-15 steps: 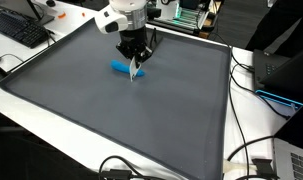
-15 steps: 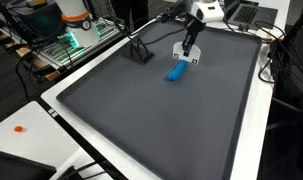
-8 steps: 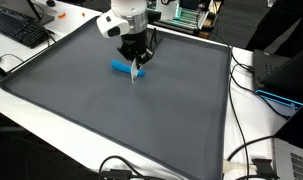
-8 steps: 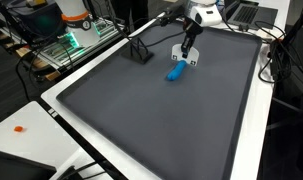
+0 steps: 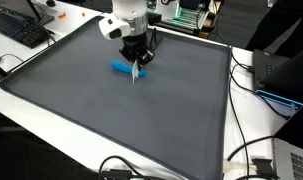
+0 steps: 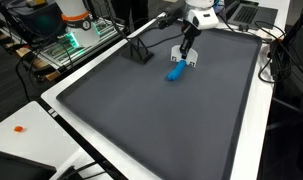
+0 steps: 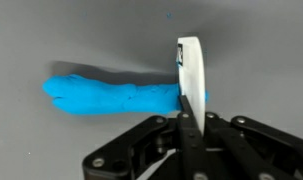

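My gripper [image 5: 137, 68] [image 6: 186, 57] [image 7: 187, 112] is shut on a thin white flat piece [image 7: 190, 68], held upright on edge between the fingers. The piece also shows in both exterior views [image 5: 136, 71] [image 6: 190, 60]. A blue oblong object [image 7: 111, 95] lies on the dark grey mat just beyond the white piece, which crosses its right end. In both exterior views the blue object [image 5: 121, 68] [image 6: 175, 72] lies beside the gripper tips, low over the mat [image 5: 111, 110].
A black stand [image 6: 139, 52] sits on the mat's far part. A keyboard [image 5: 21, 30] lies off the mat. Cables [image 5: 253, 150] and equipment [image 5: 281, 70] line one side; a rack with electronics [image 6: 71, 35] stands beyond another edge.
The arm's upper part has shifted slightly; the gripper stays shut on the white piece by the blue object.
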Robot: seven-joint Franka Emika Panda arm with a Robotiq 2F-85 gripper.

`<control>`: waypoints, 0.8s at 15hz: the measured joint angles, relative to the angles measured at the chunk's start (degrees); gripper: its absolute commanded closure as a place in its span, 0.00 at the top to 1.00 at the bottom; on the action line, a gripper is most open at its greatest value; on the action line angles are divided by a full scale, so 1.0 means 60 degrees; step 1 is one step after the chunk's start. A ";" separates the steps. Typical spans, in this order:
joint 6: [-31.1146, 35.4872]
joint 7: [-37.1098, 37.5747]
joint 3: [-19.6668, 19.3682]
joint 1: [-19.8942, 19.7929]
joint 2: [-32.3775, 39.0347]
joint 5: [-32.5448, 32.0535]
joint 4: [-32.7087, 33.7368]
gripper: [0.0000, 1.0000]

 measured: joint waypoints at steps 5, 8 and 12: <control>-0.0045 -0.0505 0.0240 -0.0152 0.0001 0.0872 -0.0017 0.01; -0.0138 -0.0529 0.0342 -0.0152 -0.0010 0.1157 -0.0015 0.01; -0.0153 -0.0529 0.0373 -0.0143 -0.0052 0.1163 -0.0014 0.01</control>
